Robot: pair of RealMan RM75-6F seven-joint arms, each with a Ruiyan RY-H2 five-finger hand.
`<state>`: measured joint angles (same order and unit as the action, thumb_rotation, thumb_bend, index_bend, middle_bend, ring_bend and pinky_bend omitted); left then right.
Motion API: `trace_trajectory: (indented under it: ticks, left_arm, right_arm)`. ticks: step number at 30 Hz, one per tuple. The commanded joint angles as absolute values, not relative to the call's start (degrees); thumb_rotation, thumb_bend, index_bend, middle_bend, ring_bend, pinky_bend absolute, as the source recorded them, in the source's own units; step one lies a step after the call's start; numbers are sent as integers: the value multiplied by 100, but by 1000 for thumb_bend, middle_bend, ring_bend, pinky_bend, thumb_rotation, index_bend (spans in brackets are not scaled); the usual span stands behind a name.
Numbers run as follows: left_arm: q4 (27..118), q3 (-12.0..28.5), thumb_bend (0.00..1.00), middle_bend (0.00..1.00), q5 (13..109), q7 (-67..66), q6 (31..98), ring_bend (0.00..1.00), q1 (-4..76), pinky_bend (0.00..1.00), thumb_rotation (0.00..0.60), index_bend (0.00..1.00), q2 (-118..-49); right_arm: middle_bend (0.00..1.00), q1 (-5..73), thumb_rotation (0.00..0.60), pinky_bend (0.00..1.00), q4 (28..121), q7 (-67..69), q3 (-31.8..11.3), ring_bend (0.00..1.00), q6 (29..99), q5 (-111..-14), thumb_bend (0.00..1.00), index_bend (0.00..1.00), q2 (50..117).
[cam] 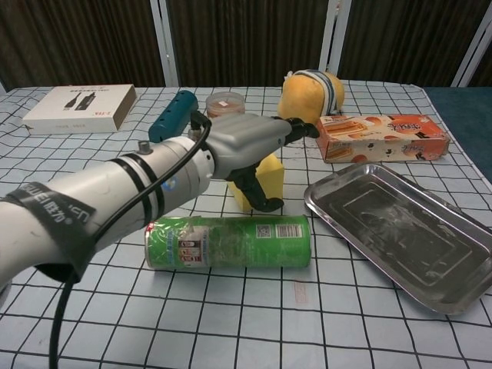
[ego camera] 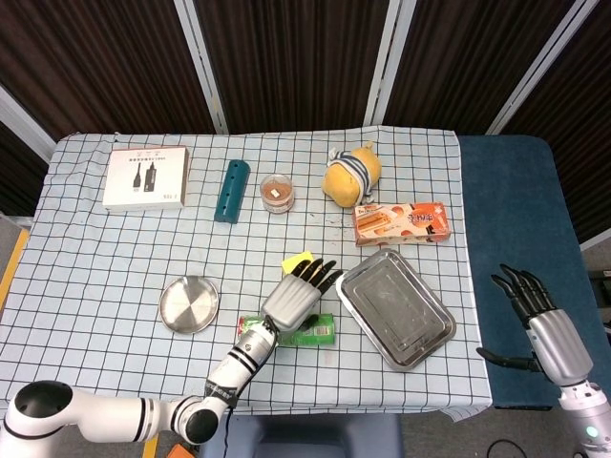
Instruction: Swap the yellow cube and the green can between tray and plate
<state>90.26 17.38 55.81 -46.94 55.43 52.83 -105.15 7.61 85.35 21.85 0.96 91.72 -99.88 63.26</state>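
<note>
While the checked tablecloth (ego camera: 95,277) carries everything, the leftmost item is a flat white cardboard box (ego camera: 145,176) at the far left corner. Nearer the front sits a small round metal plate (ego camera: 188,303), with nothing on it. Behind it lies a dark teal cylinder-shaped case (ego camera: 232,190), and just right of that stands a small clear jar of brown contents (ego camera: 277,193). The green can (cam: 229,241) lies on its side on the cloth between plate and tray, touching neither. Above it hangs the left hand (cam: 250,142), fingers stretched forward and slightly apart, thumb curled below, holding nothing; it hovers over the yellow cube (cam: 260,184), which rests on the cloth just behind the can, and the chest view does not settle whether the thumb touches the cube. Farther back sits a yellow plush toy with a striped band (ego camera: 351,174), and beside it an orange snack carton (ego camera: 401,222). The rectangular shiny metal tray (ego camera: 395,308) lies right of the cube and can, bare inside. Well off the cloth, over the blue surface (ego camera: 516,191), the right hand (ego camera: 541,320) is raised with fingers spread, gripping nothing.
</note>
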Motion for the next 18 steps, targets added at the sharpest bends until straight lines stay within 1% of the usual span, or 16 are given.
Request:
trace_trajectory:
  ticks: [1, 9, 13, 18]
  left_arm:
    - [8742, 1826, 316, 0, 5308, -4717, 5404, 0, 5506, 122, 600, 0, -10641]
    - [8186, 1841, 316, 0, 4986, -4754, 5346, 0, 5828, 120, 600, 0, -10721]
    - [7974, 1775, 315, 0, 4866, -4661, 5340, 0, 5884, 120, 600, 0, -10757]
    - [7406, 1588, 313, 0, 5305, -4176, 5333, 0, 5898, 129, 600, 0, -10949]
  right_arm:
    - [0, 766, 600, 54, 8533, 2239, 106, 0, 9180, -9999, 52, 0, 6300]
    - [0, 769, 600, 54, 8498, 2333, 117, 0, 9226, -10034, 52, 0, 6286]
    - [0, 784, 600, 54, 8493, 2328, 127, 0, 9200, -10040, 52, 0, 6287]
    - [0, 782, 600, 54, 8505, 2314, 145, 0, 9208, -10063, 52, 0, 6287]
